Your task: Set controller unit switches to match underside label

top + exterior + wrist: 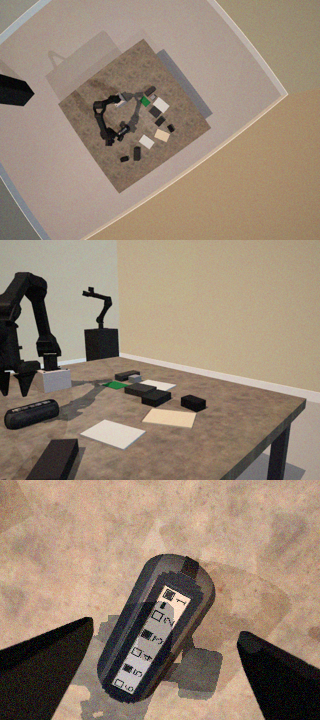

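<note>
Dark grey rounded controller unit [157, 630] lying label-up on mottled brown tabletop [232, 420] — squares 1, 3 and 5 filled, 2, 4 and 6 empty. Above the unit, black pincer [165, 667] spread wide, gripping nothing. Beyond the unit — white square base block [54, 379].

The arm [38, 314] is matte black throughout, built of blocky, rounded link housings joined at thick joints. It rises from a pale grey box-shaped base pedestal [54, 380]. The parallel-jaw gripper [14, 388] carries two black, wedge-shaped fingers tapering to points.
</note>
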Available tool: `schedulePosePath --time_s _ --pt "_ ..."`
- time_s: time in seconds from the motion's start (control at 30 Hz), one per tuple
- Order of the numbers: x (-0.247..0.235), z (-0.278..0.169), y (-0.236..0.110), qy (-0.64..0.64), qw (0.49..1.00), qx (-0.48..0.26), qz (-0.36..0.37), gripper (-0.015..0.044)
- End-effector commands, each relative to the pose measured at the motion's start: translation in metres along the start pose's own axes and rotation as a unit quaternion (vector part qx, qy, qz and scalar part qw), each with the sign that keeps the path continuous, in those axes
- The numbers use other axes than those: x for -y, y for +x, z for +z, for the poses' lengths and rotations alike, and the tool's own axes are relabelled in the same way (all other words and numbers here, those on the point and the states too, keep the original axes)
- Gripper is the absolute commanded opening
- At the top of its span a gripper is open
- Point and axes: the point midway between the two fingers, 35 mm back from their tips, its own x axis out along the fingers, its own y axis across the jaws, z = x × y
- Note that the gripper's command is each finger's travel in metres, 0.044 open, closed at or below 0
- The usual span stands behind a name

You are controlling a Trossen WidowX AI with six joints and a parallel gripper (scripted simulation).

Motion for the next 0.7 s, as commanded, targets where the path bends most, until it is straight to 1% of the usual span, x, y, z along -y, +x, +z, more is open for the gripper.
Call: schedulePosePath --time_s 0.0,0.07,0.33,0.67 --pt "0.002 0.009 0.009 0.150 0.987 -0.016 -0.048 0.0440" --pt "0.002 0.011 0.010 0.176 0.983 -0.017 -0.056 0.0440" --pt "0.002 0.011 0.011 0.176 0.983 -0.017 -0.056 0.0440" --pt "0.003 0.011 0.027 0.180 0.982 -0.018 -0.056 0.0440"
